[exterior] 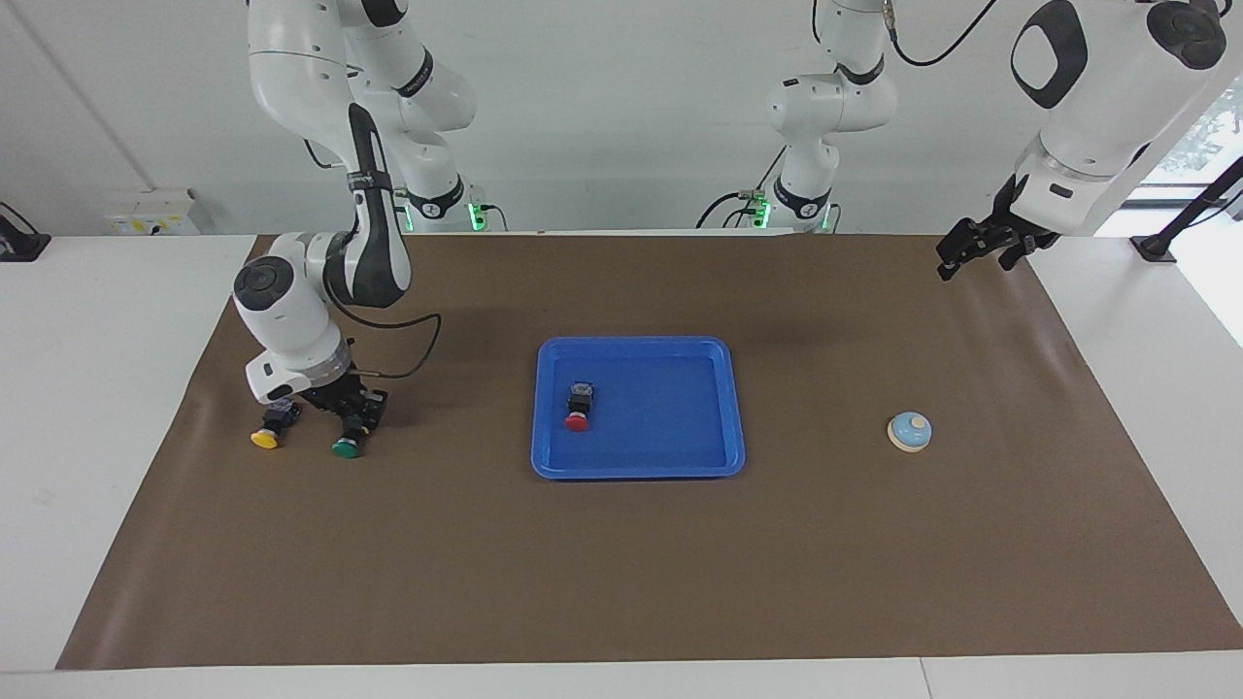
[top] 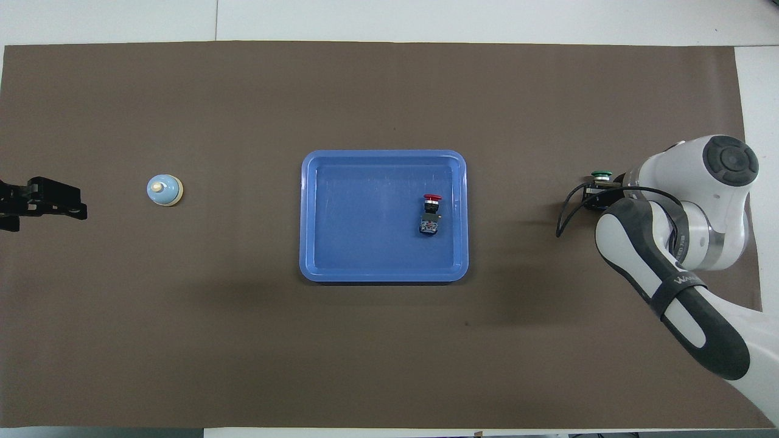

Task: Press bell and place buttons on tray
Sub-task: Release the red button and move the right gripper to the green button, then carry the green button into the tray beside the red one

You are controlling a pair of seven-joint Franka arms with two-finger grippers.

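A: Surface? Button locations?
B: Brown mat (exterior: 621, 544). Red button (exterior: 578, 408) in tray (exterior: 680, 466); right gripper (exterior: 352, 419) clamps green button (exterior: 347, 445), beside yellow button (exterior: 264, 435). Left gripper (exterior: 976, 250) spread, empty, waiting; bell (exterior: 910, 431) at its end.

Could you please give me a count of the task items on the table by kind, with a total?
Buttons: 3 – red button, green button, yellow button
Bell: 1
Tray: 1
Total: 5
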